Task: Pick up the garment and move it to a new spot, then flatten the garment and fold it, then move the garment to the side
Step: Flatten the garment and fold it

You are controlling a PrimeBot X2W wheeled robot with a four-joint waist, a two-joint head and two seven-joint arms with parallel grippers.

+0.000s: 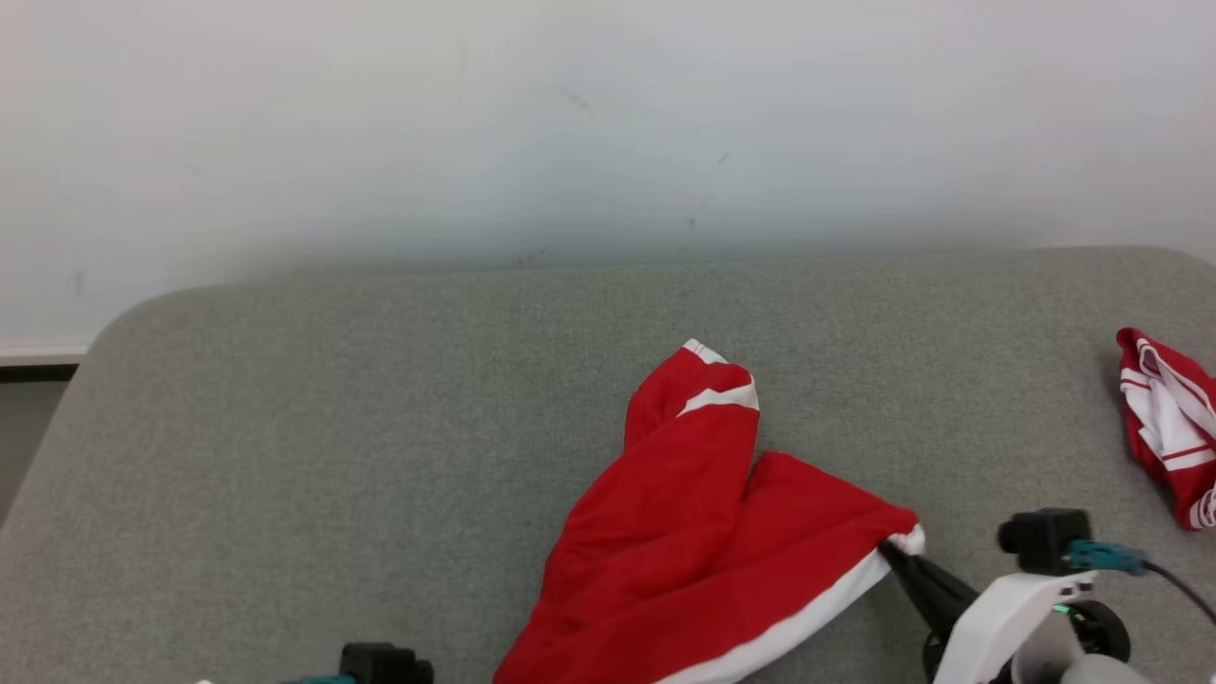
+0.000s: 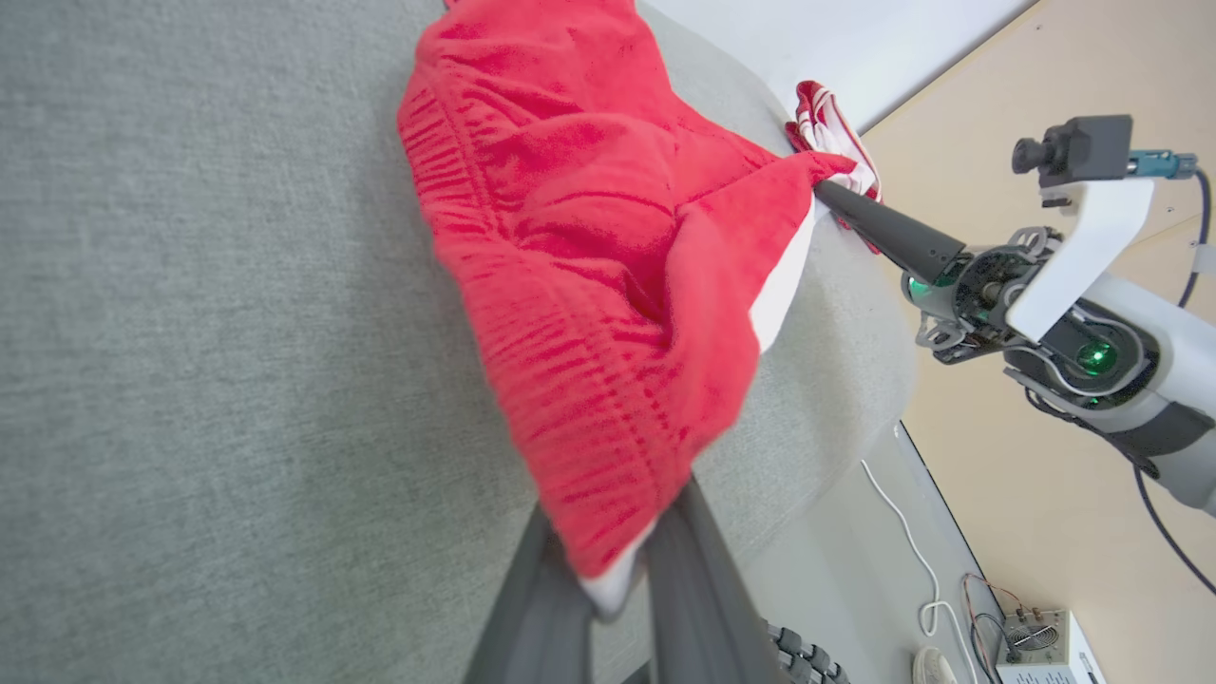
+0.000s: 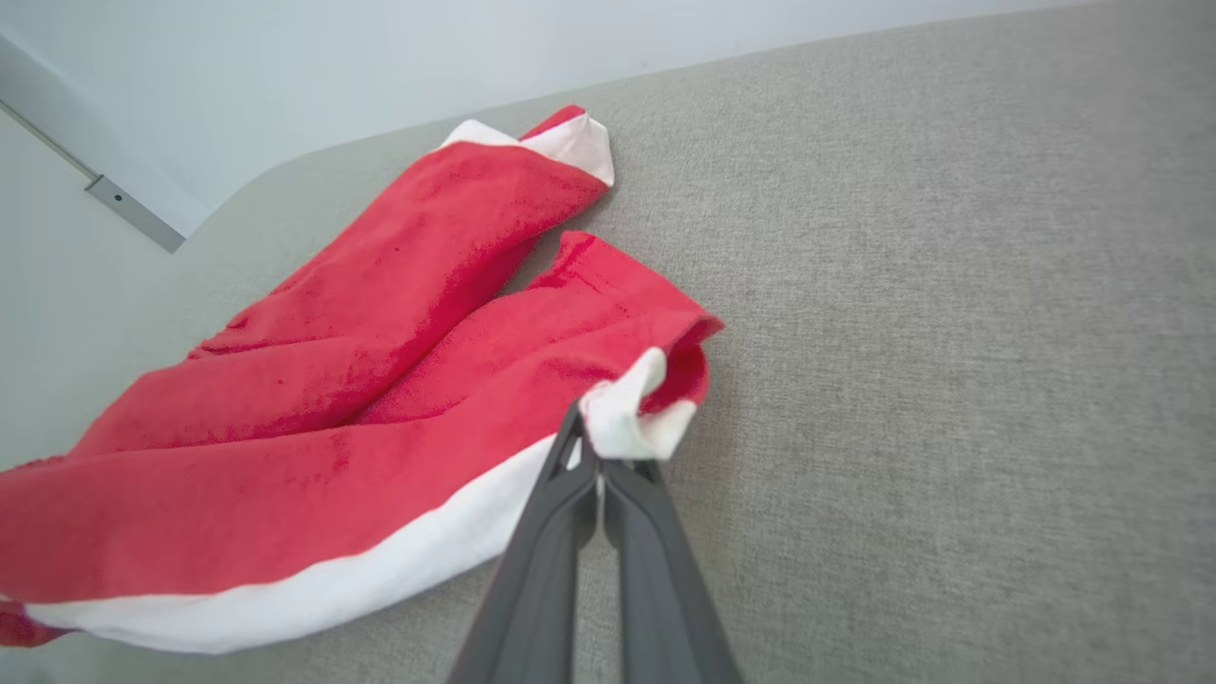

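One grey tabletop (image 1: 285,427) carries red shorts (image 1: 684,532), spread at its front edge, right of centre. Left fingers (image 2: 708,570) are clamped shut on the waistband end, and right fingers (image 3: 541,551) are pinched shut on a white-trimmed leg hem. Near the right edge lies a second garment (image 1: 1164,418), striped and bunched.

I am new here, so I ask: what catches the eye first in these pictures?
The bright red garment with white trim, lying crumpled in the middle of the grey surface, stands out first. The right gripper is shut on its right corner and the left gripper on another corner. A second red-and-white garment lies at the far right.
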